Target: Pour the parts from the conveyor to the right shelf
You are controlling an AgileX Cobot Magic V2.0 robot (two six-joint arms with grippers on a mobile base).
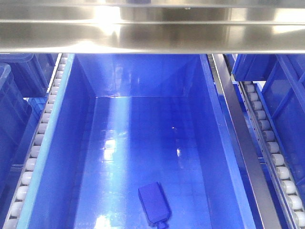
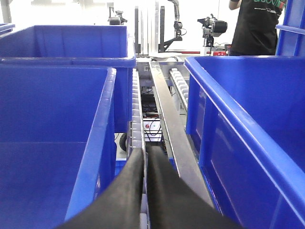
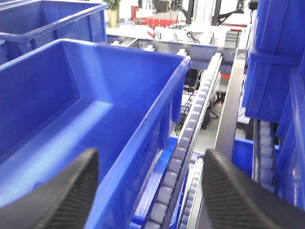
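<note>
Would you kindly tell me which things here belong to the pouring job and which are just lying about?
Job:
- part, lying in the bin
- shelf rollers
- left gripper, shut
- right gripper, open

Lying about:
- neighbouring bins
- person behind the shelf

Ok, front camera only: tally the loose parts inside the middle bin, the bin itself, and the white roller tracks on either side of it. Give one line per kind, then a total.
Small blue part: 1
Middle blue bin: 1
White roller tracks: 2 (left, right)
Total: 4
</note>
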